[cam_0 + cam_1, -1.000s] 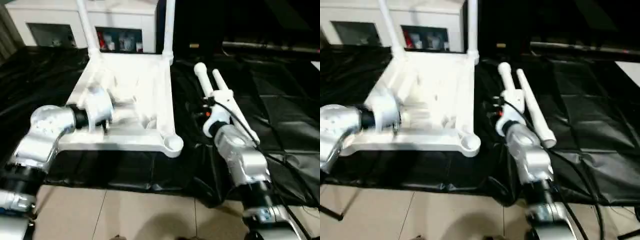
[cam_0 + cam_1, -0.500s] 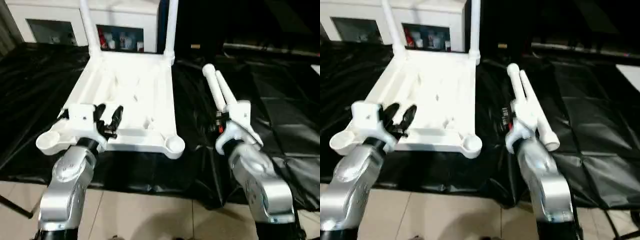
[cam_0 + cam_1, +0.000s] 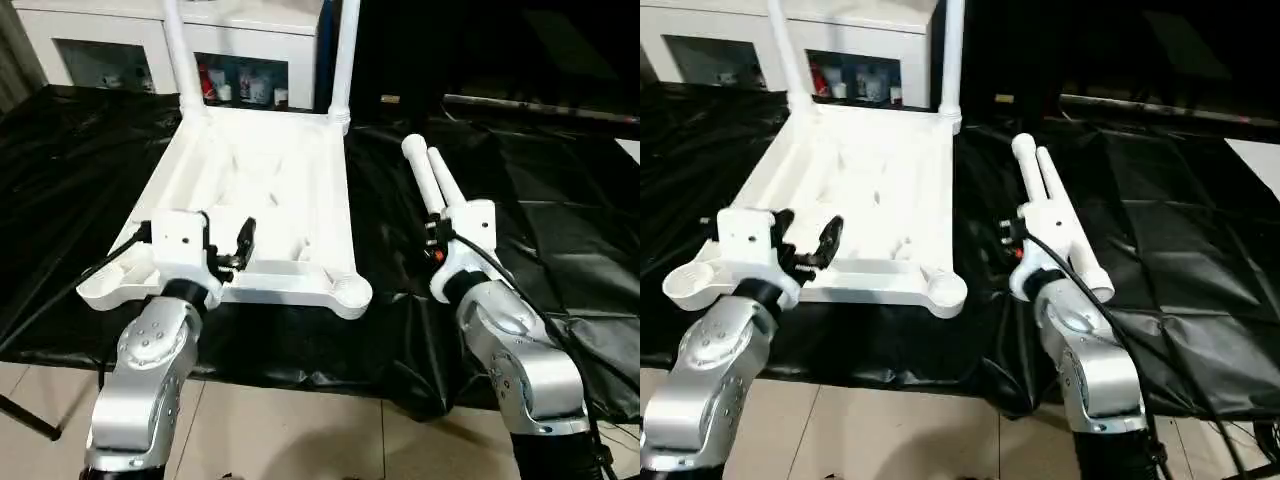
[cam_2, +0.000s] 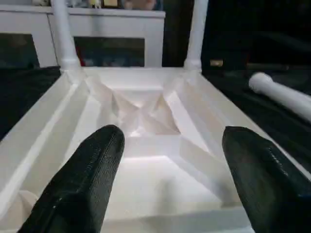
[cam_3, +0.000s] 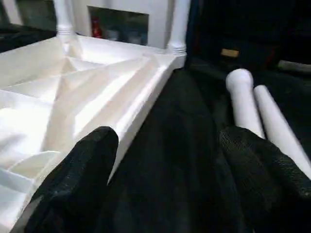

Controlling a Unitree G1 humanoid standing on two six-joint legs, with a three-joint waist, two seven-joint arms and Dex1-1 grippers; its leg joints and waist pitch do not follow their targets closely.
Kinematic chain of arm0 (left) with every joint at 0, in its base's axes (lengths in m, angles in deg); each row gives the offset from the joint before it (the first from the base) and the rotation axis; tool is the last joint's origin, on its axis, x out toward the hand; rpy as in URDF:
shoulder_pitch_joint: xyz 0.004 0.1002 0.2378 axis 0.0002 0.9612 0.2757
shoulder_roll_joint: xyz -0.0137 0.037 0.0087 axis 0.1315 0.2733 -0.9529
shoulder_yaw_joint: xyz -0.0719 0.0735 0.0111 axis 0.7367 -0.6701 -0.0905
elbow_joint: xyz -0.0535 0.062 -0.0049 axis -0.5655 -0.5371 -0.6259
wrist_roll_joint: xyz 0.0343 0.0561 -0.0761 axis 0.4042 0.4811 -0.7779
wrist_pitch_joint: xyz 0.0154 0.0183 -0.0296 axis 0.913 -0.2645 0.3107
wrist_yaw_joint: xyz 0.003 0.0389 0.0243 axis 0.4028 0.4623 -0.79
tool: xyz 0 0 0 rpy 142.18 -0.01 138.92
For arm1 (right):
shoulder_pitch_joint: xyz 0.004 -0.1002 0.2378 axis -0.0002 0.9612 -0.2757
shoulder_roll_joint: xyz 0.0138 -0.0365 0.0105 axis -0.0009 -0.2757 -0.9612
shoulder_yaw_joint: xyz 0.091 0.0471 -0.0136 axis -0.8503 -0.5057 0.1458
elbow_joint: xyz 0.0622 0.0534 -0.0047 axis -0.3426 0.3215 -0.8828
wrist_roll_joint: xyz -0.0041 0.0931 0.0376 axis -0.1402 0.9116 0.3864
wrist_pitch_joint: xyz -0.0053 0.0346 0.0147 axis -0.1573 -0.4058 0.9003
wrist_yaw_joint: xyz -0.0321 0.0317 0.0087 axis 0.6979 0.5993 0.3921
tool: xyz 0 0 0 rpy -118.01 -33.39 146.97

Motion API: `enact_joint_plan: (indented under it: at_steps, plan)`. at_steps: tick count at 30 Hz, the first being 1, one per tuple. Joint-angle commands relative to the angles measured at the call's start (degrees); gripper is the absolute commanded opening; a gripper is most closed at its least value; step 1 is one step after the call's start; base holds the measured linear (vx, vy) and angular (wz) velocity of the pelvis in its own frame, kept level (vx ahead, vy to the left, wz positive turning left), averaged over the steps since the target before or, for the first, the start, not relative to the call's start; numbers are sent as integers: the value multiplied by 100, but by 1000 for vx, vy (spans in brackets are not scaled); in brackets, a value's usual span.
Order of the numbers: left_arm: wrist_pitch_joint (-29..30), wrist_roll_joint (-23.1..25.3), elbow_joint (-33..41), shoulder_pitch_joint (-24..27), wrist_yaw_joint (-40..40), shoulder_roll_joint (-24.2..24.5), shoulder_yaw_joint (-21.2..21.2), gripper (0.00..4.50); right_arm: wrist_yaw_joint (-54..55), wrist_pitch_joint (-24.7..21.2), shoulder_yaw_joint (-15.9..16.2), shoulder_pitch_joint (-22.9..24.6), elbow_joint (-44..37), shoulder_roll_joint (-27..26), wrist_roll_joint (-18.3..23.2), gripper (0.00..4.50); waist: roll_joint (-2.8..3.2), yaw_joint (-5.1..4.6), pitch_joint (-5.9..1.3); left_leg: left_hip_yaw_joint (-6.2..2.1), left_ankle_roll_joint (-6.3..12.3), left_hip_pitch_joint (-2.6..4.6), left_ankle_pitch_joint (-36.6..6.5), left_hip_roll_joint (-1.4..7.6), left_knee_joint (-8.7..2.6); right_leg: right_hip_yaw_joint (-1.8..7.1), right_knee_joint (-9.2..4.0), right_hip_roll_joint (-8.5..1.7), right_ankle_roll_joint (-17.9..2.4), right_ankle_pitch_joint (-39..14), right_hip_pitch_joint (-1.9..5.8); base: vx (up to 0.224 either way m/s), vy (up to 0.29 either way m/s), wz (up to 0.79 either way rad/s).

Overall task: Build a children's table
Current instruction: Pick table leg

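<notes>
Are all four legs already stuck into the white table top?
No. Two legs stand in the far corner sockets of the table top, while two loose legs lie on the black sheet beside it.

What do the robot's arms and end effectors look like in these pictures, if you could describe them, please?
Both forearms are rounded silver metal casings. The left end effector has a boxy white housing and two black fingers with a fine textured surface. The right end effector has the same white housing, with a black cable running back along the arm and small red-orange marks beside it.
</notes>
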Motion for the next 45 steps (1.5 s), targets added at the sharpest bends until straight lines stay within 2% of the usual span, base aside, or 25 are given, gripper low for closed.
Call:
enact_joint_plan:
  at_steps: [1,4,7,8,10,11,13,15,19,24,25,26,28,29,30,33,35,36,37,38,41,42,43,44,45]
  plan:
    - [29,97,123,-57,-66,50,-130,370,57,64,-18,-31,12,36,-32,373,30,-16,-337,0,251,-45,-840,94,-435,336,-480,-351,368,-2260,335,0,0,0]
    - [78,123,98,-138,-5,5,-125,370,85,31,0,-50,31,-4,-6,373,86,-72,-351,-68,186,-28,-705,198,-467,273,-449,-249,217,-1838,344,0,0,0]
    - [70,-13,64,-213,62,-149,-20,370,148,-134,3,-131,67,-87,25,373,211,-212,-364,-400,766,155,-431,880,-689,259,-60,-219,-295,-796,243,0,0,0]
    - [109,19,65,-247,142,-167,10,370,155,-185,-10,-172,93,-111,16,373,160,-243,-340,-329,1049,135,-586,835,-683,325,-7,-272,-547,-732,243,38,-81,2]
    - [228,125,80,-318,199,-93,-3,370,125,-254,-41,-254,141,-142,58,373,-53,-262,-274,106,978,-31,-1287,88,-302,347,-409,-289,-717,-1782,316,-18,-57,-2]
    - [310,211,65,-368,205,-13,-31,370,119,-271,-53,-313,172,-153,80,373,-144,-108,-319,194,723,-99,-975,-297,-28,398,-580,-445,105,-3274,396,-32,-59,-3]
    - [134,142,0,-436,77,14,-22,370,115,-243,-34,-407,236,-141,58,373,-118,-6,-325,114,513,-204,-566,-239,-125,428,-607,-426,1270,-3926,385,-22,-86,-6]
    - [70,132,-25,-463,-3,44,-44,370,71,-194,4,-431,274,-126,43,373,-32,-39,-321,50,402,-192,-605,-170,-210,242,-650,-237,1548,-3319,354,-14,-28,-5]
    - [52,114,-37,-506,4,-2,27,370,9,-163,105,-488,330,-164,20,373,134,-122,-319,-143,420,-25,-1030,198,-397,160,-612,-274,789,-2405,405,0,0,0]
    - [169,73,-3,-498,46,7,116,370,-43,-247,124,-512,367,-268,114,373,137,-259,-141,-142,189,534,-3281,205,-484,-102,-795,-223,530,-3939,308,15,31,4]
    - [178,83,2,-488,33,26,108,370,-50,-243,135,-511,382,-269,107,373,159,-288,-106,-191,216,582,-3652,294,-566,-144,-745,-176,512,-3893,353,0,0,0]
    - [190,112,26,-459,-12,74,84,370,-60,-236,142,-511,417,-286,106,373,232,-226,-61,-383,254,433,-4833,850,-1211,154,495,-197,90,-2242,667,0,0,0]
    - [178,133,38,-443,-42,102,73,370,-60,-223,162,-515,437,-298,96,373,127,-145,13,-124,395,749,-5069,643,-1131,485,514,-252,-143,-2257,395,81,-41,4]
    - [177,133,42,-437,-58,113,76,370,-54,-204,180,-525,458,-310,86,373,-212,-129,-39,177,324,669,-3604,-148,-172,615,-479,-374,172,-5082,364,143,-91,1]
    - [154,143,41,-436,-75,124,64,370,-51,-187,190,-533,478,-314,75,373,-234,143,-105,99,636,198,-1500,-237,358,1162,-706,-929,262,-6309,798,147,-84,-16]
    - [149,161,45,-440,-91,120,51,370,-56,-155,190,-543,510,-315,63,373,-132,353,-225,-177,738,-246,-183,-185,296,1191,-418,-771,-768,-3819,1131,128,-44,-2]
    - [186,172,75,-449,-117,134,37,370,-68,-125,183,-567,559,-320,51,373,144,257,-205,-185,725,-96,175,50,-317,623,-279,-325,-846,-2646,979,117,13,5]
    - [186,172,75,-449,-117,134,37,370,-68,-125,183,-567,559,-320,51,373,384,56,-349,-664,962,710,-35,417,-504,345,280,24,-474,-1846,397,198,42,4]
    - [186,172,75,-449,-117,134,37,370,-68,-125,183,-567,559,-320,51,373,384,56,-349,-664,962,710,-35,417,-504,345,280,24,-474,-1846,397,198,42,4]
    - [213,180,97,-448,-154,190,-3,370,-68,-123,175,-585,584,-335,45,373,269,-100,-373,-1030,1869,1127,-426,781,-537,429,859,-95,30,-1361,-127,210,-3,15]
    - [223,184,116,-430,-183,218,-29,370,-41,-157,169,-568,578,-340,43,373,61,-194,-311,-486,2528,854,-38,187,-446,583,546,-202,116,-317,-217,139,-26,2]
    - [223,184,116,-430,-183,218,-29,370,-41,-157,169,-568,578,-340,43,373,-33,-182,-328,-255,2304,704,-204,-134,-322,696,229,-291,-47,-104,11,107,-86,4]
    - [232,186,120,-425,-191,223,-37,370,-22,-166,159,-552,571,-347,52,373,-212,48,-143,-7,1802,108,-975,-598,153,1373,-399,-817,-406,-1853,700,107,-86,4]
    - [232,186,120,-425,-191,223,-37,370,-22,-166,159,-552,571,-347,52,373,-278,212,-400,-232,1272,-286,-532,-475,687,1570,-361,-1113,-774,-2661,1260,124,-78,-1]
    - [274,189,131,-407,-211,236,-67,370,-10,-206,154,-507,531,-362,77,373,-224,213,-359,-320,896,-553,-166,-470,796,1488,-270,-1004,-1040,-2018,1327,159,-59,-10]
